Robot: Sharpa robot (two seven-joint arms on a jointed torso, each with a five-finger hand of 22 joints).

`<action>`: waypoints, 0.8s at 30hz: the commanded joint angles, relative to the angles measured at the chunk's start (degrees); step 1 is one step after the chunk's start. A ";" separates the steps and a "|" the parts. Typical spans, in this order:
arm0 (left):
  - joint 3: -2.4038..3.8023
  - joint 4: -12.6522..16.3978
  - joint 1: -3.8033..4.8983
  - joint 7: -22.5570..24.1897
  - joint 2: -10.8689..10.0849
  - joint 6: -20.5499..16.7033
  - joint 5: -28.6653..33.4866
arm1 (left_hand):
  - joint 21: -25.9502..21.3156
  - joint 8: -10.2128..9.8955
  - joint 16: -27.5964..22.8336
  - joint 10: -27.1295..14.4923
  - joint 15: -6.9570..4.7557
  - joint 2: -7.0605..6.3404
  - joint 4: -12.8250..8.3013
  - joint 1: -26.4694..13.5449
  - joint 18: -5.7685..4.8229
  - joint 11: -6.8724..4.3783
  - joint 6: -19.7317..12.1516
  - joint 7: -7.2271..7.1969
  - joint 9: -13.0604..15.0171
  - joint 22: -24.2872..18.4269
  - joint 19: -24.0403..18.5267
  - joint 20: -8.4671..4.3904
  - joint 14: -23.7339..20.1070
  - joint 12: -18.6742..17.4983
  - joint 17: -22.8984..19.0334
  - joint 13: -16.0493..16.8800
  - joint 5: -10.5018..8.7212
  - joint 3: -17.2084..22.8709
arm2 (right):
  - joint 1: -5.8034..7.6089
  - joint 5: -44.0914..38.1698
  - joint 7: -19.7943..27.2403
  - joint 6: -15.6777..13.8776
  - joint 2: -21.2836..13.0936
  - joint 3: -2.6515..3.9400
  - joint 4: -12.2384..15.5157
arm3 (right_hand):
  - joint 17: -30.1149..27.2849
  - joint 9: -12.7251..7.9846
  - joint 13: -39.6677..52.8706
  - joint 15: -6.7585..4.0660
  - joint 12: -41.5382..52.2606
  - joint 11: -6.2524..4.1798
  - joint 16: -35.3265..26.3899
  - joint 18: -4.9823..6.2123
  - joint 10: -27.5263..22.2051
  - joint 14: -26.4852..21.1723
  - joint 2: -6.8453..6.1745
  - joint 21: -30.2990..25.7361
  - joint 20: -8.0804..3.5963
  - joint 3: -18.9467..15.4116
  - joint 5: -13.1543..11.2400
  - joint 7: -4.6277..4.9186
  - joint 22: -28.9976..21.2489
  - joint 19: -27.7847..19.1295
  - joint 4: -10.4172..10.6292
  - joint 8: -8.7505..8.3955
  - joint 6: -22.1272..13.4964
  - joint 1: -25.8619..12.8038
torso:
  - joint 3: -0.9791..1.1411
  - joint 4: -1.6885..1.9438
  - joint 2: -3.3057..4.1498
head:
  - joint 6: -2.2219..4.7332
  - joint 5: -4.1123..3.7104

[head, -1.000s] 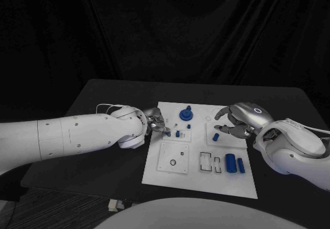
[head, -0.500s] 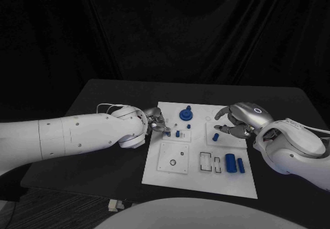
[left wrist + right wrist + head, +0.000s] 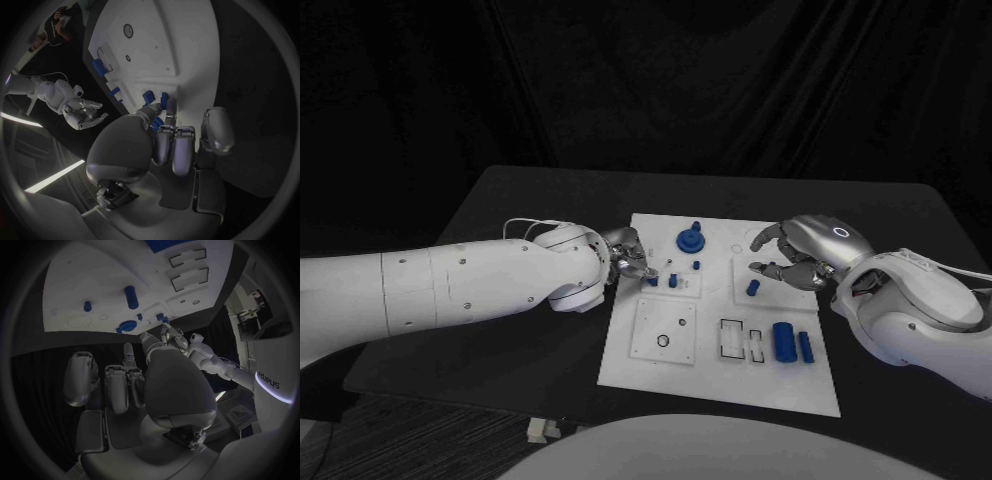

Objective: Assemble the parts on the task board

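From the head view, my left hand [image 3: 626, 256] pinches a small blue part [image 3: 651, 281] at the task board [image 3: 718, 385]'s nine o'clock edge, to seat it upright. My right hand [image 3: 798, 255] hovers released at three o'clock, ready. My left wrist view shows my fingertips [image 3: 170, 106] on that part [image 3: 164, 100].

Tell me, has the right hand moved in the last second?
No. The right hand sits at the same spot over the task board's right edge.

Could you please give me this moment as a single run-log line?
left hand: fingertips at small blue part on task board | right hand: above board's right side, holding nothing | two blue cylinders: lying near right edge
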 commanded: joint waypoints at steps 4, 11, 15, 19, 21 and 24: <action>-0.25 0.31 -0.41 -0.39 0.05 2.26 0.30 | -0.18 0.28 -0.29 3.26 0.32 0.03 -4.54 0.41 -0.22 0.19 -0.10 -0.46 0.09 8.94 -0.26 0.19 5.08 -0.20 13.43 10.57 -0.12 4.49 | -0.12 -0.23 -0.14 -0.68 0.01 0.03 0.00 | 10.02 -0.18 15.10 0.34 0.21 0.47 -0.16 1.17 5.97 4.69 0.09 -0.38 -0.10 0.15 0.36 0.17 9.81 -0.42 0.34 -0.26 0.45 0.62 | 0.00 0.01 0.00 | 0.00 0.27; -0.25 0.51 -0.45 -0.51 -0.14 2.43 0.30 | -0.32 0.28 -0.32 3.27 0.32 0.05 -4.54 0.44 -0.20 0.18 -0.11 -0.46 0.11 8.91 -0.31 0.20 5.07 -0.19 13.40 10.58 -0.10 4.50 | -0.12 -0.23 -0.18 -0.55 0.03 0.03 -0.06 | 10.02 -0.20 15.10 0.34 0.21 0.48 -0.16 1.17 5.97 4.70 0.09 -0.37 -0.10 0.15 0.36 0.18 9.81 -0.41 0.34 -0.27 0.45 0.63 | -0.01 -0.02 -0.01 | 0.00 0.32; -0.25 0.50 -0.46 -0.52 -0.19 2.39 0.30 | -0.32 0.28 -0.32 3.27 0.32 0.05 -4.54 0.44 -0.20 0.18 -0.11 -0.46 0.11 8.91 -0.31 0.20 5.07 -0.19 13.40 10.58 -0.10 4.50 | -0.12 -0.23 -0.21 -0.47 0.07 0.03 -0.14 | 10.02 -0.24 15.10 0.36 0.21 0.52 -0.16 1.16 5.97 4.70 0.09 -0.37 -0.09 0.15 0.36 0.19 9.81 -0.40 0.34 -0.31 0.42 0.65 | 0.01 -0.02 -0.05 | 0.00 0.40; -0.25 0.36 -0.48 -0.48 -0.09 2.15 0.30 | -0.30 0.29 -0.36 3.23 0.32 0.06 -4.53 0.47 -0.20 0.18 -0.12 -0.46 0.15 8.91 -0.31 0.20 5.05 -0.27 13.37 10.52 -0.08 4.50 | -0.12 -0.23 -0.21 -0.43 0.12 0.03 -0.20 | 10.02 -0.24 15.10 0.36 0.21 0.52 -0.16 1.16 5.97 4.70 0.09 -0.37 -0.09 0.15 0.36 0.19 9.81 -0.40 0.34 -0.31 0.42 0.65 | -0.01 -0.01 -0.05 | 0.00 0.41; -0.25 0.28 -0.49 -0.47 -0.02 2.12 0.30 | -0.31 0.30 -0.42 3.21 0.33 0.06 -4.49 0.45 -0.20 0.19 -0.15 -0.45 0.19 8.91 -0.32 0.21 5.03 -0.31 13.34 10.49 -0.18 4.46 | -0.12 -0.23 -0.21 -0.43 0.11 0.03 -0.20 | 10.02 -0.24 15.10 0.36 0.21 0.52 -0.16 1.16 5.97 4.70 0.09 -0.37 -0.09 0.15 0.36 0.19 9.81 -0.40 0.34 -0.31 0.42 0.65 | -0.02 -0.01 -0.05 | 0.00 0.37; -0.25 0.21 -0.50 -0.50 0.04 2.16 0.30 | -0.46 0.31 -0.50 3.14 0.35 0.09 -4.29 0.37 -0.18 0.19 -0.26 -0.48 0.33 8.88 -0.40 0.24 4.99 -0.48 13.29 10.39 -0.68 4.29 | -0.12 -0.23 -0.21 -0.43 0.08 0.03 -0.18 | 10.02 -0.24 15.10 0.36 0.21 0.52 -0.16 1.16 5.97 4.70 0.09 -0.37 -0.09 0.15 0.36 0.19 9.81 -0.40 0.34 -0.31 0.42 0.65 | -0.02 -0.01 -0.02 | 0.00 0.33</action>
